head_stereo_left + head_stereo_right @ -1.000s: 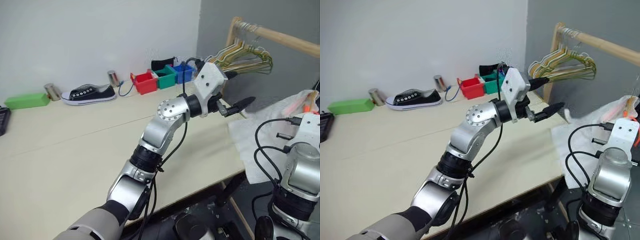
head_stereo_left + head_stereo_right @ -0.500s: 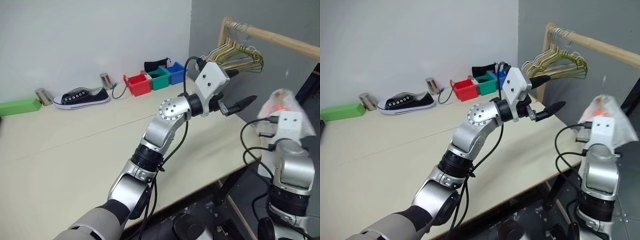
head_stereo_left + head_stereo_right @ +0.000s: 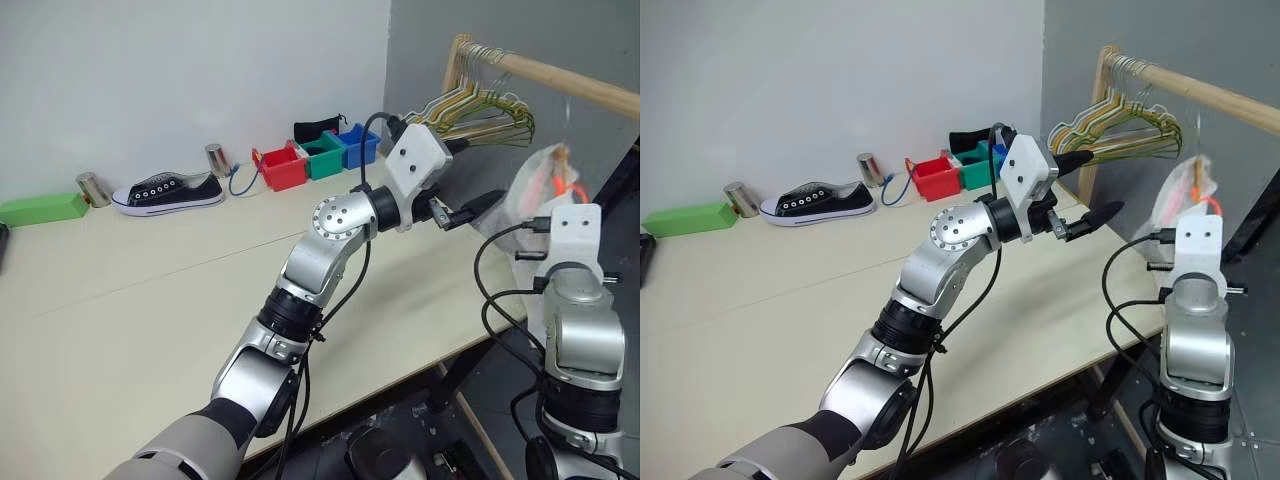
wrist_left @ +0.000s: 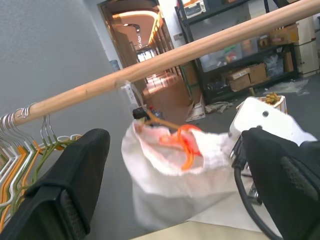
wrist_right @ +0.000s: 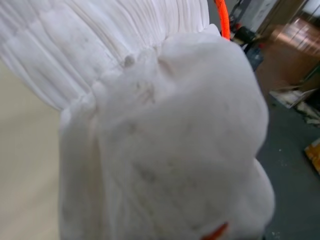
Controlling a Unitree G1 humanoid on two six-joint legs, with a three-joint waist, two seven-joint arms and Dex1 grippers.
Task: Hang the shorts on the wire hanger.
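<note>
Shorts point(image 3: 1180, 205): soft, light, floppy; grip at gathered waistband
Right gripper point(image 5: 165, 165): pinching shorts
Left gripper point(image 4: 175, 180): spread, empty

My left arm point(image 3: 320, 250) is shiny silver metal with black rings at the joints. One joint is a round silver ball with little screw holes in a circle. A thin black cable loops along this arm. Near the wrist sits a white box. My left gripper point(image 3: 470, 180) has two black pointed fingers point(image 4: 75, 185), thick and rubbery up close. My right arm point(image 3: 1195, 350) is silver too, with a white box on top and black cables curling beside it.
</note>
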